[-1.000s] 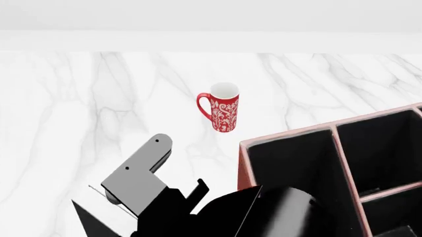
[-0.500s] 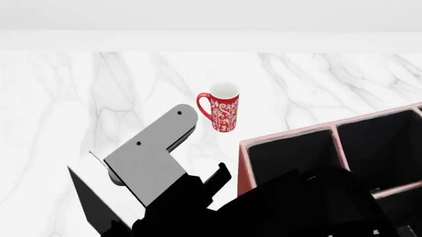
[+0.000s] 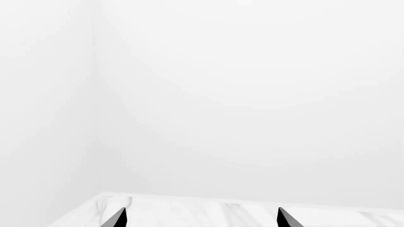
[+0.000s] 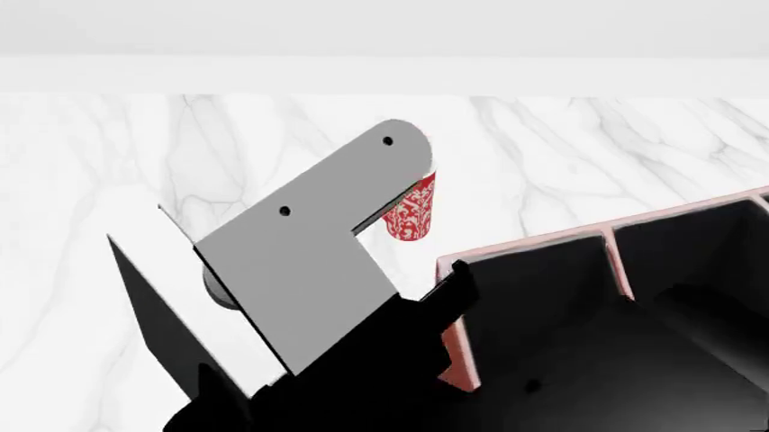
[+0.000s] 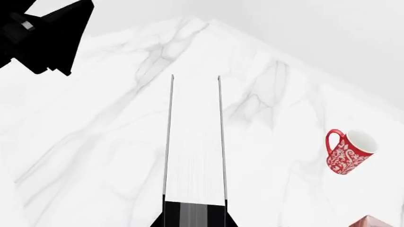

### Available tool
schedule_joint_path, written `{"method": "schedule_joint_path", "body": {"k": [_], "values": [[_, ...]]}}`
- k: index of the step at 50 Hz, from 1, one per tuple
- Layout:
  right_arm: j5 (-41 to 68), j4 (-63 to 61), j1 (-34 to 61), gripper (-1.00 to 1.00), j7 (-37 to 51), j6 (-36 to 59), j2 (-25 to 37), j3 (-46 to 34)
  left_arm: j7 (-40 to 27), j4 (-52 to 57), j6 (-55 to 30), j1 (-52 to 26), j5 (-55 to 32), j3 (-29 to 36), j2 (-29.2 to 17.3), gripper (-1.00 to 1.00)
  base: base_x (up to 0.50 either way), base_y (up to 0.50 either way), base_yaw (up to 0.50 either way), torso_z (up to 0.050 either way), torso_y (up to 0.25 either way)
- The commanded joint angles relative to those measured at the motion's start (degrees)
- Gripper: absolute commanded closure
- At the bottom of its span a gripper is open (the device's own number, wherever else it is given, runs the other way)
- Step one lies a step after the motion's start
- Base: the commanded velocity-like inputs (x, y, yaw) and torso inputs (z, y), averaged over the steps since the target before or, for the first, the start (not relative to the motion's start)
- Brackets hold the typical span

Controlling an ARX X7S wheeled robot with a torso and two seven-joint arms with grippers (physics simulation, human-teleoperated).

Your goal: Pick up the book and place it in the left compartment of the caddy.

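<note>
My right hand point(image 5: 194, 210) is clamped on the book point(image 5: 194, 142), lifted off the worktop point(image 5: 94, 142) left of the caddy point(image 4: 447, 270), so it can swing over the left compartment point(image 4: 529, 297).

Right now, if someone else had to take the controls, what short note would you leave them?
Right gripper: fingers shut on the book, white page edges showing between them.
Left gripper: fingers open, holding nothing, facing the wall.
The book is held up to the left of the caddy, near the red mug, and is not yet over the left compartment.
Done: pick-up.
Left: carry the book over the left compartment, lower it in, release.
</note>
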Motion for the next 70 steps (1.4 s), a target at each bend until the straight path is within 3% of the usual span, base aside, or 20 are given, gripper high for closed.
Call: {"method": "schedule_joint_path", "body": {"k": [1,26,70], "values": [[6.66,-4.43,4.81,1.00,6.54,-5.21,4.22,0.86,-0.10,-0.17,0.31,0.12,0.36,0.47,-0.11,-1.00,0.00,0.00,0.00,0.000,0.000],[13.45,-7.76,8.77,1.00,10.36,-8.44,16.33,3.54,-0.44,-0.38,0.80,0.36,1.02,1.41,-0.35,-1.00,0.00,0.00,0.00,0.000,0.001],[13.55,-5.94,8.22,1.00,7.69,-7.20,29.91,8.17,-0.98,-0.20,1.45,0.97,1.24,2.06,-0.79,-1.00,0.00,0.00,0.00,0.000,0.001]]}}
